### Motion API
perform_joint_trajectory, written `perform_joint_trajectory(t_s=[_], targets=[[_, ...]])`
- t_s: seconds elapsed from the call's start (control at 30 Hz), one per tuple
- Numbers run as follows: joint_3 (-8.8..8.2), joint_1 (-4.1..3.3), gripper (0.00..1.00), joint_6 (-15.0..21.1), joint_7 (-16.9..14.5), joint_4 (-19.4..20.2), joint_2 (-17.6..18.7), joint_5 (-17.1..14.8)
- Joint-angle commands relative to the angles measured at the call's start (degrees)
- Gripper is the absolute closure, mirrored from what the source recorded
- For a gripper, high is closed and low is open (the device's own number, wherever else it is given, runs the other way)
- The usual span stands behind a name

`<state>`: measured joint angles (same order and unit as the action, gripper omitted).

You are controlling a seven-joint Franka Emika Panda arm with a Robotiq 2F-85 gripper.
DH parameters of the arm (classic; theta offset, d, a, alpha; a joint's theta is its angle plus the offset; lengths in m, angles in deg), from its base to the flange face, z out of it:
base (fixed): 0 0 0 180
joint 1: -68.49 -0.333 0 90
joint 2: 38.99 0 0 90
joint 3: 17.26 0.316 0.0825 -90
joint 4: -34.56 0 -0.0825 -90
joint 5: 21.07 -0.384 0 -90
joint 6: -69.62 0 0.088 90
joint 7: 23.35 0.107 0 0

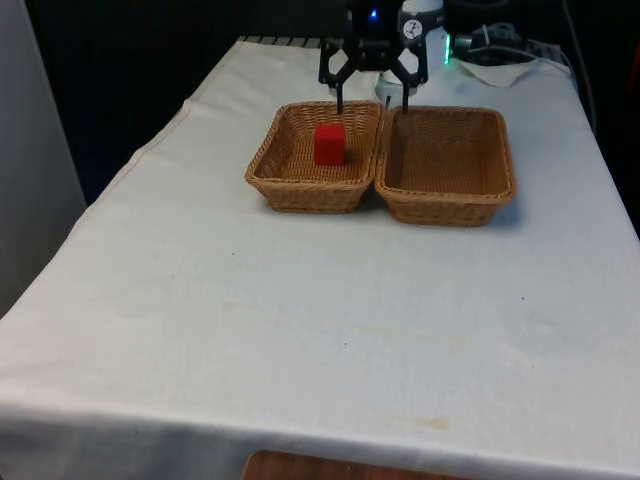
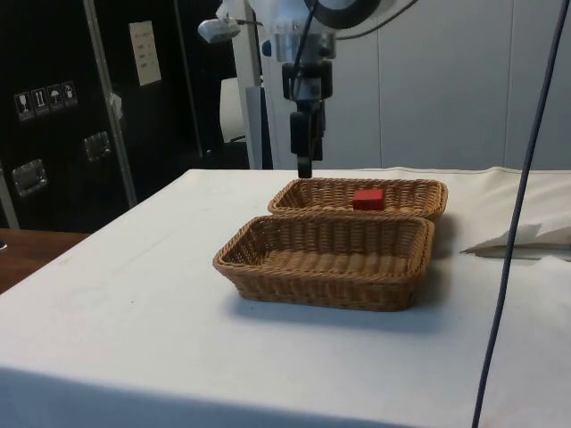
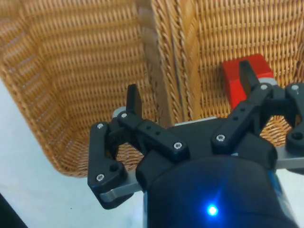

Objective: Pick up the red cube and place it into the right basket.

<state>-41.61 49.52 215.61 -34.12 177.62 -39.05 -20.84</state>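
Observation:
The red cube (image 1: 330, 144) lies inside the wicker basket (image 1: 285, 178) on the front view's left; the side view shows the cube (image 2: 368, 198) in the farther basket (image 2: 312, 191). The other wicker basket (image 1: 500, 180), on the front view's right, holds nothing, and its nearer side (image 2: 303, 276) faces the side camera. My gripper (image 1: 371, 103) hangs open above the baskets, straddling the seam where they touch. In the wrist view the gripper (image 3: 189, 86) spans both rims, with one fingertip (image 3: 248, 76) in front of the cube (image 3: 232, 80).
The two baskets stand side by side, touching, at the far middle of the white cloth (image 1: 300, 320). A crumpled white paper (image 2: 526, 239) lies on the table beyond them, near the robot's base.

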Motion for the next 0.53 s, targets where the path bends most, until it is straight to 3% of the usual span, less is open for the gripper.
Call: perform_joint_trajectory(t_s=[0.0, 0.17, 0.2, 0.33, 0.5], targets=[[0.29, -0.17, 0.0, -0.8, 1.6, -0.74, 0.06, 1.2], [1.6, -0.17, 0.0, -2.41, 3.32, -2.64, 0.17, 0.92], [1.66, -0.06, 0.0, -2.06, 2.18, -2.41, 0.0, 0.0], [2.35, -0.11, 0.0, -3.15, 4.81, -3.44, 0.11, 0.63], [2.69, -0.06, 0.0, -3.09, 5.44, -3.55, 0.0, 0.0]])
